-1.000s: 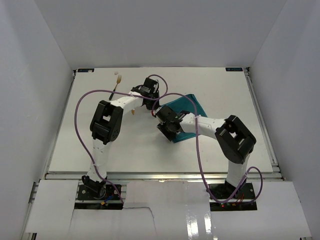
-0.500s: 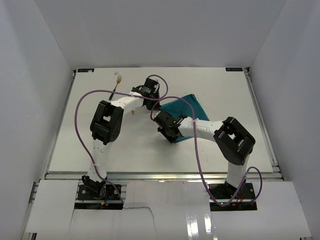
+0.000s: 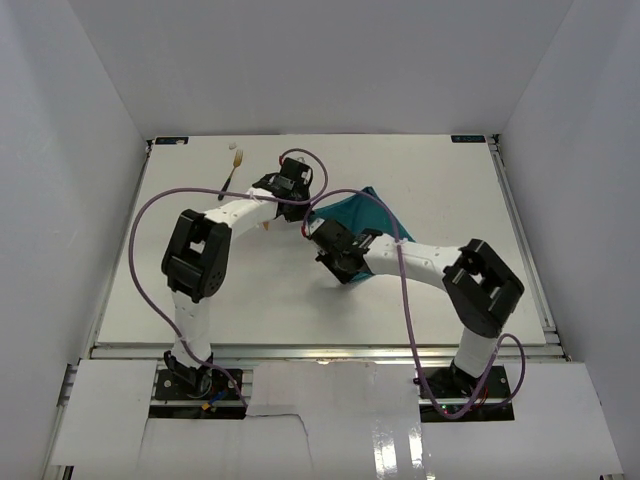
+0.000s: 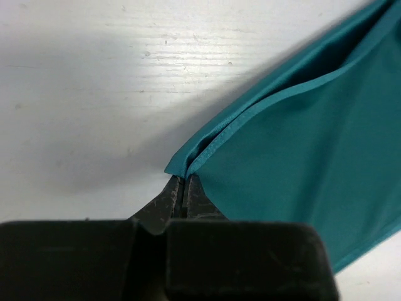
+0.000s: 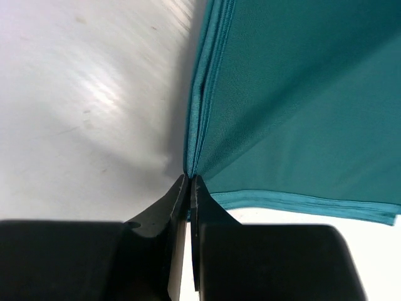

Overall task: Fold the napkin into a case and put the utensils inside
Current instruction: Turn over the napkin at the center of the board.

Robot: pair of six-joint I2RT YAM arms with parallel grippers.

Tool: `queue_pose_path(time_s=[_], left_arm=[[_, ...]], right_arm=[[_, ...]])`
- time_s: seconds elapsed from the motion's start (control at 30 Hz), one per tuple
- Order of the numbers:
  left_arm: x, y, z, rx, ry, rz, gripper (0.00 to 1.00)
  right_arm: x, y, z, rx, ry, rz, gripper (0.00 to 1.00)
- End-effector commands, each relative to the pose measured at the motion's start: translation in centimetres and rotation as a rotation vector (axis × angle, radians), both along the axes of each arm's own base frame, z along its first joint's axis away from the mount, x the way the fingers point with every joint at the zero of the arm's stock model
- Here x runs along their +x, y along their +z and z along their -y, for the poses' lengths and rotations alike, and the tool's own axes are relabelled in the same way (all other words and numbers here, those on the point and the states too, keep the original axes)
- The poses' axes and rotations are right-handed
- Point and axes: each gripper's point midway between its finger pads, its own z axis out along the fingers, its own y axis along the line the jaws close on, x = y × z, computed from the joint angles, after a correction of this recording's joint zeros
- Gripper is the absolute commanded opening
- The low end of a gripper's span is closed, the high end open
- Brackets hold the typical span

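The teal napkin [image 3: 372, 212] lies right of the table's middle, folded into layers. My left gripper [image 3: 303, 208] is shut on a layered corner of the napkin [image 4: 301, 138], fingertips [image 4: 183, 180] pinching the hemmed edges together. At the cloth's near-left edge my right gripper [image 3: 342, 266] is shut too, its tips [image 5: 190, 180] clamped on a stack of folded napkin [image 5: 294, 94] layers. A fork [image 3: 234, 167] with a dark handle and pale head lies at the back left. A small yellowish piece [image 3: 268, 224], perhaps the knife's blade, shows beneath the left arm.
The white table [image 3: 450, 290] is walled in by white panels on three sides. Purple cables loop over both arms near the napkin. Metal rails run along the table's near and right edges.
My right gripper has closed onto the napkin's edge and shifted slightly left. The left arm has swung a little, still holding its corner, and the cloth has drawn narrower.
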Motion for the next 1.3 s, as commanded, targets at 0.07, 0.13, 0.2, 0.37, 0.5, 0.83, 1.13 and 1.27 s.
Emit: queue_pose_path(time_s=[0.07,0.13,0.2,0.37,0.5,0.83,1.13,1.27], left_arm=[[0.1,12.6,-2.3,-0.090,0.125,0.266,0.00],[-1.2,16.2,-3.8,-0.111,0.159,0.341,0.00],[-2.2,18.7,-5.1,-0.122,0.193,0.398,0.00],[-5.9,26.8,-9.6,-0.161,0.314,0.573,0.00],[-7.5,30.0,-13.3,-0.107,0.451,0.631,0.00],[-3.0,22.2,-10.2,-0.008,0.424,0.458,0.00],[4.6,9.6,0.5,-0.039,0.229,0.238,0.00],[6.7,6.7,4.6,-0.012,0.173,0.246,0.00]], right_arm=[[-1.6,9.2,-5.2,0.349,0.197,0.055,0.08],[-3.2,12.4,-6.9,0.485,0.293,0.040,0.08],[-4.5,15.5,-8.6,0.607,0.381,0.033,0.08],[-8.2,23.7,-12.1,0.899,0.608,0.001,0.08],[-11.6,28.4,-14.0,1.110,0.801,-0.091,0.08],[-8.5,22.4,-12.5,1.151,0.578,-0.226,0.08],[-2.4,10.3,-3.3,1.112,0.154,-0.341,0.08],[-0.5,8.2,-0.5,1.107,0.065,-0.338,0.08]])
